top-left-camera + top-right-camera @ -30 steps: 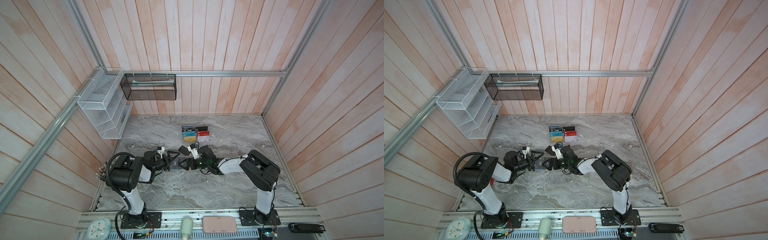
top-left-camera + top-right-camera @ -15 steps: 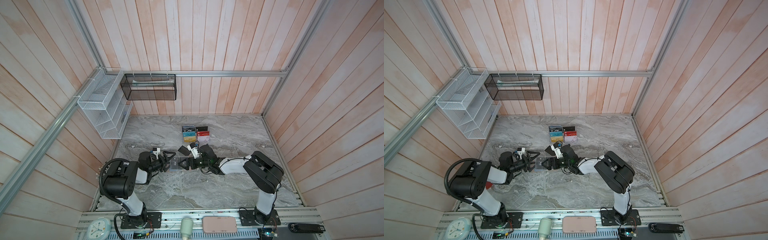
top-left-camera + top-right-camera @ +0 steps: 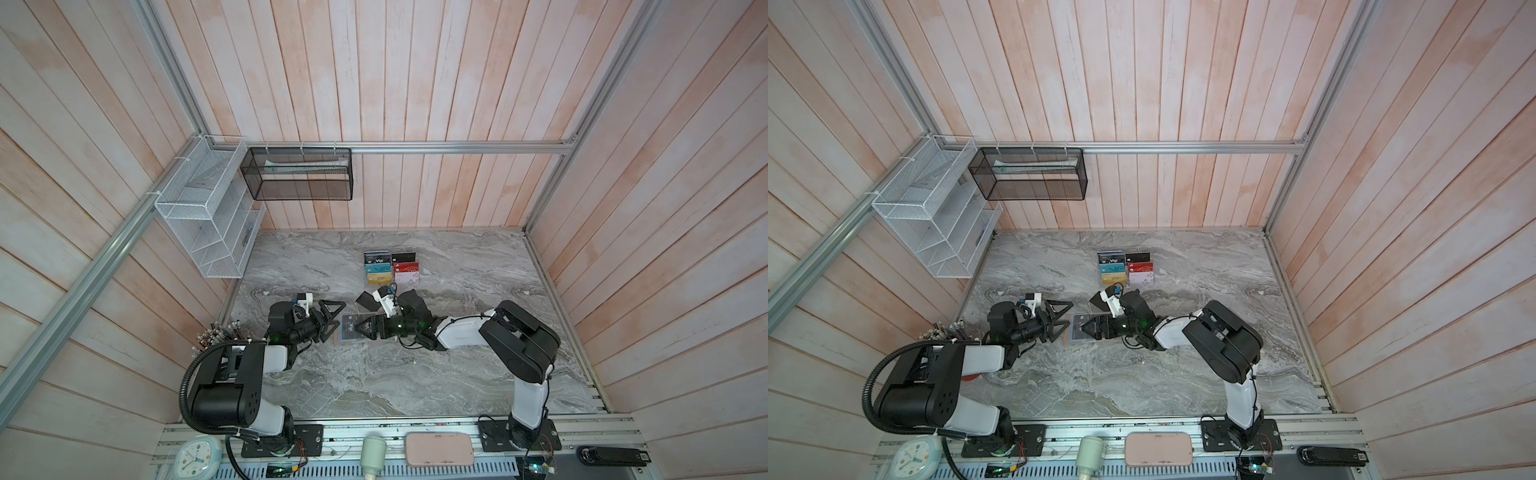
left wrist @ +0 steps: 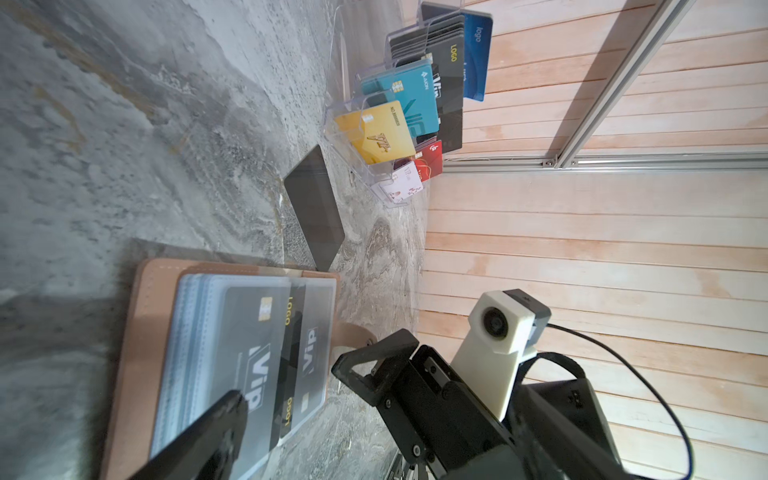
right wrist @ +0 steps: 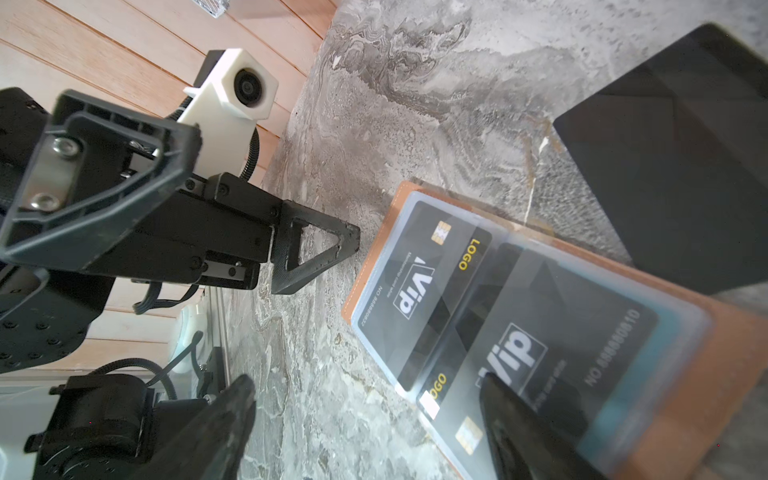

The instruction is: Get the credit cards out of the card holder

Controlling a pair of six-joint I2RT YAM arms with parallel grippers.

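- Tan-pink leather-look card holder [image 3: 348, 330] lies open and flat on the marble table [image 3: 415, 374], directly between the fingertips of both grippers.
- Left gripper [image 3: 337, 318]: jaws spread wide and empty. Its tips are just short of the holder's edge and apart from it.
- Right gripper [image 3: 365, 326]: jaws parted, grasping nothing. One finger [image 5: 519, 436] lies over a clear sleeve; contact cannot be told. The other hangs over bare table beside the holder.
- Two black "Vip" cards [image 5: 415, 291] sit side by side in clear sleeves, under the right gripper's tips.
- Plain black card [image 5: 685, 166] lies flat outside the holder, alongside the right gripper.
- Acrylic rack [image 3: 390, 268] of coloured cards stands beyond that card.
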